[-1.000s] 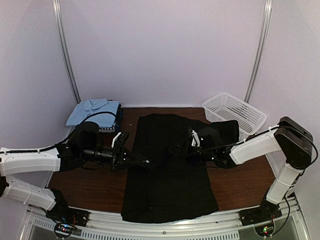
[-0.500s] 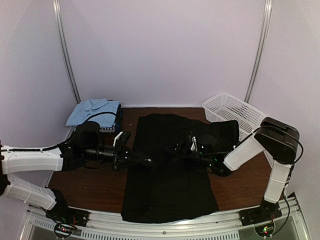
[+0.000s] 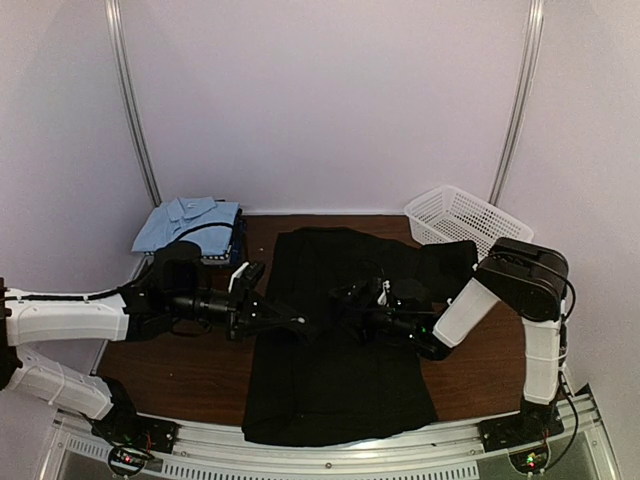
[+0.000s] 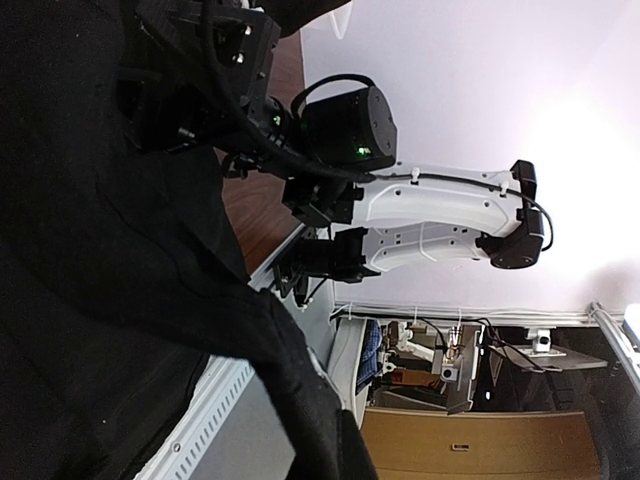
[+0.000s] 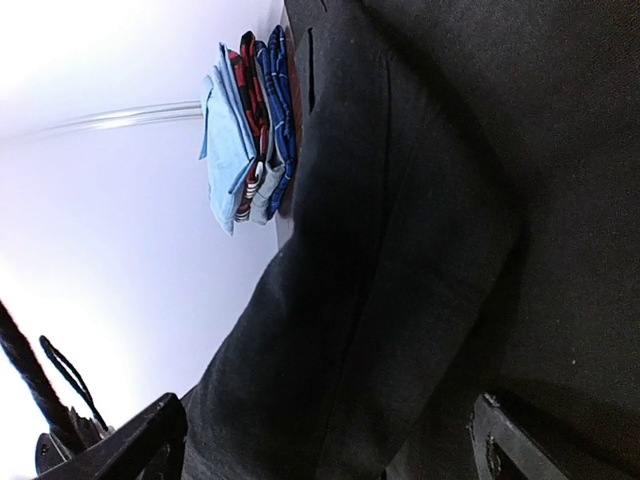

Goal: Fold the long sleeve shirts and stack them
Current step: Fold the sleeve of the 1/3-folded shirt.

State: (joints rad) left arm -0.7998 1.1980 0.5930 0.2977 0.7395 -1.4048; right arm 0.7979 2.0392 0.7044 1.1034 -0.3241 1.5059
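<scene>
On black shirt (image 3: 340, 375), left gripper (image 3: 298, 324) clamped at left edge, right gripper (image 5: 328, 410) spread wide, empty, over middle.

left hand (image 3: 298, 323) tips hidden in black shirt (image 3: 340, 370) fold, right hand (image 5: 325, 440) fingers (image 5: 505, 445) cropped at bottom edge

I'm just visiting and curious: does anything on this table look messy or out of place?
Only the black shirt: its hem hangs over the near edge of the table, and one sleeve sticks out sideways toward the basket. The folded stack at the back left looks tidy.
</scene>
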